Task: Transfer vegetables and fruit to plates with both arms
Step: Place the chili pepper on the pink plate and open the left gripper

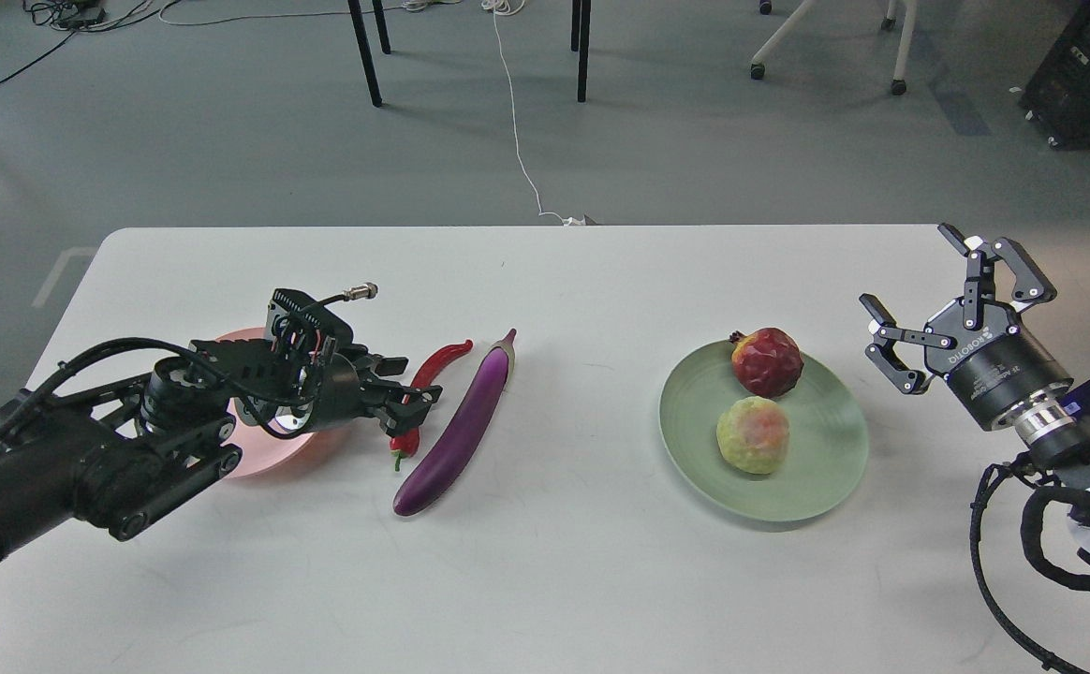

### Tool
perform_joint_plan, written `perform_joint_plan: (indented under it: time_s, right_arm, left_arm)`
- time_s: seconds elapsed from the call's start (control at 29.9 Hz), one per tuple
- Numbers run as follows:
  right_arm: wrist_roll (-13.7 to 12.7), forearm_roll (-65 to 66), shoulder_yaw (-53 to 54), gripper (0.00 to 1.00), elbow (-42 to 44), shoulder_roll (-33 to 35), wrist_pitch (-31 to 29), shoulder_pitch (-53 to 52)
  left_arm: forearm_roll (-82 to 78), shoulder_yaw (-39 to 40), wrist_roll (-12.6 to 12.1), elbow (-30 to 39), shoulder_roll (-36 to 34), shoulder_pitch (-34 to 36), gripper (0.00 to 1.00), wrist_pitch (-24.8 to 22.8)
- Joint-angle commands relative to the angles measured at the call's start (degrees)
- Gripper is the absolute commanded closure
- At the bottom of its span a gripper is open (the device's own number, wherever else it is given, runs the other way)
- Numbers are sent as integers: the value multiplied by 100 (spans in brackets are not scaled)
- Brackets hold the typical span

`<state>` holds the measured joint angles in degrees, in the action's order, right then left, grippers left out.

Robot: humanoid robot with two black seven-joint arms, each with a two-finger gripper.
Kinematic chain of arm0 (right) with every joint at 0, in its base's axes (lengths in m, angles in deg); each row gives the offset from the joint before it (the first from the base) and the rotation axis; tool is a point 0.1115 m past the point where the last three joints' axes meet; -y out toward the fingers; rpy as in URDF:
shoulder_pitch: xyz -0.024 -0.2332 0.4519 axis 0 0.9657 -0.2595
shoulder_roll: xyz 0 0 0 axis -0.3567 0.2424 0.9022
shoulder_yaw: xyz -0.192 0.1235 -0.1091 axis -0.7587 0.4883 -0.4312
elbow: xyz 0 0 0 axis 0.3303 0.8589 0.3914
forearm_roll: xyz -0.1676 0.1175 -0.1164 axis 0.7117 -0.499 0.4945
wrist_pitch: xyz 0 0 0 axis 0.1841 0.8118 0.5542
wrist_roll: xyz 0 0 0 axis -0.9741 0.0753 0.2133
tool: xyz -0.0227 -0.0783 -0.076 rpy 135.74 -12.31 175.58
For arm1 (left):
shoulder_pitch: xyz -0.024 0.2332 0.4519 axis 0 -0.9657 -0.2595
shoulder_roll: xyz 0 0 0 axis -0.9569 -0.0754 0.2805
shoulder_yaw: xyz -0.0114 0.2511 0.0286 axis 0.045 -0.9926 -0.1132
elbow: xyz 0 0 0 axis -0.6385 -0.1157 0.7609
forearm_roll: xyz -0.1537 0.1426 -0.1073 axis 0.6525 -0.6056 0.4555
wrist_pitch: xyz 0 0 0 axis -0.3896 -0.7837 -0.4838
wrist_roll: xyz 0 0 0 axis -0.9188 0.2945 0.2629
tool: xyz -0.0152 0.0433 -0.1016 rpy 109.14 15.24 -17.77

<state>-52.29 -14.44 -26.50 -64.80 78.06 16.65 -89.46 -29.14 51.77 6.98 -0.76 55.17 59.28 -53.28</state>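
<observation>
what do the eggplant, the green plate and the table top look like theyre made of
Eggplant: glossy purple skin with a bright streak of glare along it; smooth enough to be plastic, though real cannot be ruled out.
Green plate: pale, matte, no glare; probably plastic or unglazed-looking ceramic.
Table: white, smooth, dull sheen, rounded corners; looks like laminate or moulded plastic.

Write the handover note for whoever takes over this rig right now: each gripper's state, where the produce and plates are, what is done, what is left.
Left gripper: at the red chili pepper; whether it grips is unclear.
Right gripper: open, empty, right of the green plate.
Done: pomegranate and yellow-green fruit lie on the green plate.
Left: chili and eggplant lie on the table beside the pink plate, which appears to hold nothing, though the left arm hides much of it.
</observation>
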Motion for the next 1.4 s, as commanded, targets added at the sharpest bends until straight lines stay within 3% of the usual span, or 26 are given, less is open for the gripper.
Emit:
perform_joint_plan:
  time_s: [0.0, 0.1, 0.37, 0.6, 0.77, 0.87, 0.94, 1.14, 1.17, 1.27, 1.37]
  right_arm:
    - [-1, 0, -9, 2, 1, 0, 0, 6]
    - [-1, 0, -9, 2, 1, 0, 0, 6]
    - [-1, 0, 0, 2, -43, 0, 9, 6]
    - [-1, 9, -9, 2, -34, -53, 9, 6]
    - [-1, 18, -26, 2, -34, -62, 9, -3]
    - [-1, 18, -26, 2, -34, -62, 9, -20]
    - [-1, 18, -26, 2, -34, -62, 9, -20]
    - [-1, 18, -26, 2, -34, -62, 9, -12]
    - [-1, 18, -26, 2, -34, -62, 9, -12]
    - [-1, 18, -26, 2, -34, -62, 9, -12]
    - [-1, 18, -18, 2, -34, -62, 9, -12]
  left_arm:
    - [-1, 0, -35, 0, -1, -3, 81, -1]
    - [25, 9, -211, 0, -1, -3, 88, -1]
    - [148, 88, -238, 79, -176, 41, 88, 385]
    - [930, 27, -238, 483, -1247, 375, 88, 359]
    - [974, -69, -124, 730, -2241, 113, 86, 333]
    - [1097, -87, 166, 756, -2541, -195, 84, 359]
    - [1220, -87, 202, 756, -2603, -310, 82, 368]
    - [1642, -79, 158, 677, -2542, -495, 62, 465]
    - [1668, -79, 141, 668, -2533, -495, 55, 482]
    - [1677, -44, 132, 668, -2462, -478, 18, 535]
    - [1669, -26, 132, 677, -2506, -460, 13, 535]
